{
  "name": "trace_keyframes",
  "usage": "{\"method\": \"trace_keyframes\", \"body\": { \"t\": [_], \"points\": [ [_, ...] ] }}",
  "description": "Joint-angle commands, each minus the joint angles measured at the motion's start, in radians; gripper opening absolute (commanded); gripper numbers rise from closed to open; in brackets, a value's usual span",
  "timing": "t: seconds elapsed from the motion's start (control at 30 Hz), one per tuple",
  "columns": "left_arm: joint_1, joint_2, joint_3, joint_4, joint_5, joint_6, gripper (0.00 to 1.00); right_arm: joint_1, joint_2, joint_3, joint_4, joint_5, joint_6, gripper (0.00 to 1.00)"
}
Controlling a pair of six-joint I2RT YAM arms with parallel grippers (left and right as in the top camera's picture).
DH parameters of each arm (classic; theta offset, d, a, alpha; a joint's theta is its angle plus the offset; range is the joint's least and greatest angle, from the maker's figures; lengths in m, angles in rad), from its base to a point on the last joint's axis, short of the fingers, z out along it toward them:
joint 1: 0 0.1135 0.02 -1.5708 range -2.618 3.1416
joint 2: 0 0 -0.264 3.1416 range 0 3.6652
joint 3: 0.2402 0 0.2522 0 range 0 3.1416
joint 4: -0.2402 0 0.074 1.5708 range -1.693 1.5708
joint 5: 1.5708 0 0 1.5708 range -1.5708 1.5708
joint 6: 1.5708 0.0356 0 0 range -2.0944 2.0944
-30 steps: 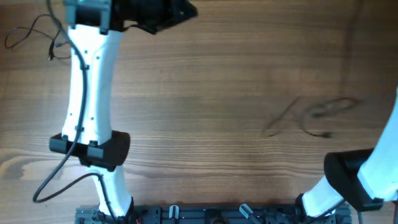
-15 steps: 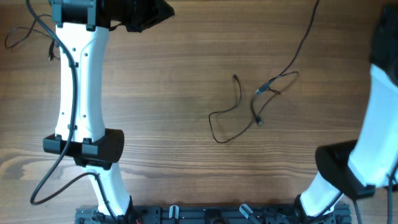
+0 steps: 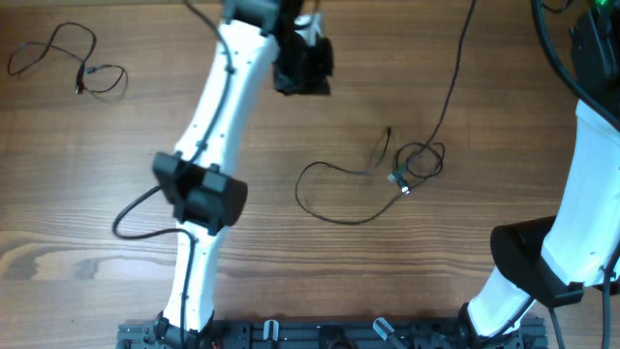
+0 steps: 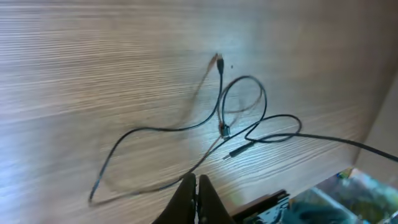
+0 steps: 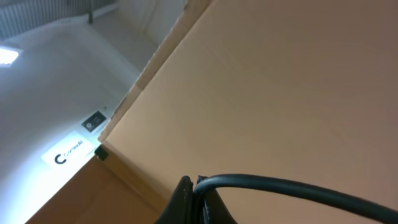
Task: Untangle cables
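Nearest to the robot's base, the wooden table [image 3: 320, 281] showed a brown grain of fine straight lines, smooth and matt. About the middle of it lay the cables [image 3: 402, 181]. They were very thin black wires, bunched in one small round loop with tiny plug ends. A wide open curve spread out from the loop on its left side.

The left arm [image 3: 215, 107], white with black joints, leaned across the wood to the left of the cables. The right arm [image 3: 591, 174] stood to their right.

Beyond the cables and a little to their left hung the left gripper [image 4: 194, 190]. Its two dark fingers were pressed together and pinched nothing (in its own camera the wires lay apart from the tips).

From the loop one strand ran away toward the far right and left the overhead view. The right gripper [image 5: 191, 193] was seen only in its own camera. There its fingers were closed tight on a black wire of the cables, which came out to the right of the tips. Behind it were a flat brown board [image 5: 280, 93], like cardboard, and a lit sign [image 5: 68, 152] with a large letter C; the smaller writing was too blurred to read.

Far to the left of the cables, a separate wire [image 3: 68, 63] lay in loose loops.
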State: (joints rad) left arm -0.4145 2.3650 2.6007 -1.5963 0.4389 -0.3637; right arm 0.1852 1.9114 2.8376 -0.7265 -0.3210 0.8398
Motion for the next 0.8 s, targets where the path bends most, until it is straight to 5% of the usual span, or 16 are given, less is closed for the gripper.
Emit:
{"method": "trace_keyframes", "body": {
  "t": [0.0, 0.07, 0.17, 0.3, 0.4, 0.5, 0.6, 0.77],
  "points": [
    [-0.087, 0.094, 0.002, 0.079, 0.055, 0.018, 0.36, -0.003, -0.018, 0.016, 0.071, -0.025, 0.029, 0.04],
    [-0.119, 0.123, 0.002, 0.169, 0.080, -0.028, 0.53, -0.003, -0.018, 0.016, 0.128, -0.114, 0.097, 0.04],
    [-0.142, 0.150, 0.002, 0.185, 0.089, 0.004, 0.52, -0.003, -0.018, 0.016, 0.198, -0.150, 0.148, 0.05],
    [-0.207, 0.150, 0.002, 0.080, 0.292, 0.548, 0.74, -0.005, -0.017, 0.016, 0.190, -0.076, 0.153, 0.04],
    [-0.254, 0.151, 0.002, 0.015, 0.290, 0.701, 0.75, -0.047, -0.017, 0.016, 0.205, 0.057, 0.123, 0.04],
    [-0.300, 0.151, 0.002, 0.031, 0.258, 0.776, 0.88, -0.077, -0.017, 0.016, 0.212, -0.002, 0.132, 0.04],
    [-0.362, 0.151, 0.002, 0.210, 0.022, 0.708, 0.94, -0.062, -0.017, 0.016, 0.215, -0.081, 0.133, 0.04],
    [-0.412, 0.169, 0.002, 0.379, -0.115, 0.670, 0.92, -0.059, -0.017, 0.016, 0.218, -0.176, 0.171, 0.04]
  ]
}}
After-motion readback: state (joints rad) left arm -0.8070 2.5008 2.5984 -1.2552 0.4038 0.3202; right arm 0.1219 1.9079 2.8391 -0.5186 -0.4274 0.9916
